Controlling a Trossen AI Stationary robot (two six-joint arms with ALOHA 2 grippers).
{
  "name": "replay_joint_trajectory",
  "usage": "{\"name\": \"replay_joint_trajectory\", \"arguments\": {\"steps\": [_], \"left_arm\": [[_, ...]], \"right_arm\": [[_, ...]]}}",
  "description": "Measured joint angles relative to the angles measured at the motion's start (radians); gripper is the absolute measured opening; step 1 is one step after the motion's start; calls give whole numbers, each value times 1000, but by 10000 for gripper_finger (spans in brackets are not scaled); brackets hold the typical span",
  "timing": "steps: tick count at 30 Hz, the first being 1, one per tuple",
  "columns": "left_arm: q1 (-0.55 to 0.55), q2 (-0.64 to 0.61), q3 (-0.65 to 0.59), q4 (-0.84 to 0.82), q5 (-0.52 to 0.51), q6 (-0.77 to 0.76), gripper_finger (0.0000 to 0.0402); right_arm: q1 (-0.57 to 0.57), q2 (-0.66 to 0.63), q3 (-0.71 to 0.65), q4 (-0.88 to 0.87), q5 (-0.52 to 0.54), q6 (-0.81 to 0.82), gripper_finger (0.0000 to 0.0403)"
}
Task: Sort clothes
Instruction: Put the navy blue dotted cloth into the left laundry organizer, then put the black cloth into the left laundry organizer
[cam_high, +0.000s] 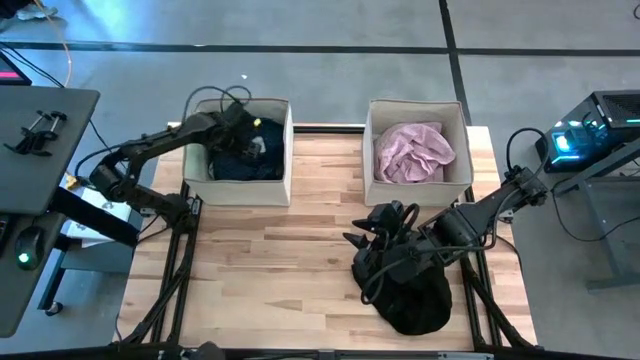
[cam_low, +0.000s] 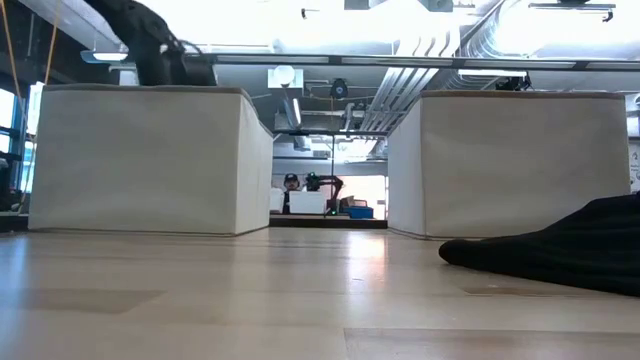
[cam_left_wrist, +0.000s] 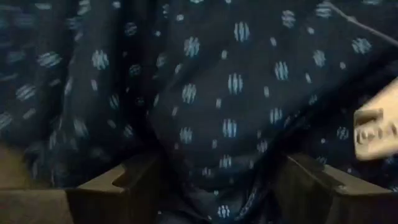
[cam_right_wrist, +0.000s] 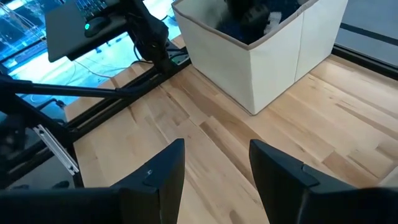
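Left end effector (cam_high: 243, 128) down inside the left fabric box (cam_high: 281, 170), fingers spread around the navy dotted shirt (cam_left_wrist: 230, 106) lying there; right end effector (cam_right_wrist: 214, 168) released, empty above the table (cam_high: 280, 260), beside the black garment (cam_high: 415, 300); pale pink shirt (cam_high: 413, 150) in the right fabric box (cam_high: 465, 125).

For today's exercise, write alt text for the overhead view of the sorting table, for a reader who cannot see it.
Seen from above, the left gripper reaches into the left beige box of dark clothes, while the right gripper hovers open near a black garment on the wooden table. The right beige box holds a pale pink shirt.
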Motion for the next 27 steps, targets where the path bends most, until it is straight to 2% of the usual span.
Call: {"name": "replay_joint_trajectory", "arguments": {"steps": [9,16,20,23,25,27], "left_arm": [[1,-110,193,-211,-25,100,251],[-10,-192,294,-353,-22,96,251],[-54,-263,295,-346,43,54,251],[-119,-316,295,-324,100,19,251],[-175,-351,295,-295,107,-11,251],[-231,-382,295,-263,107,-36,251]], "right_arm": [[0,-1,0,-73,0,-2,167],[0,-4,0,-126,-27,1,167],[0,-25,0,-176,-115,52,167],[3,-44,0,-208,-256,91,167],[13,-50,0,-229,-373,110,167],[34,-50,0,-234,-437,111,167]]}}
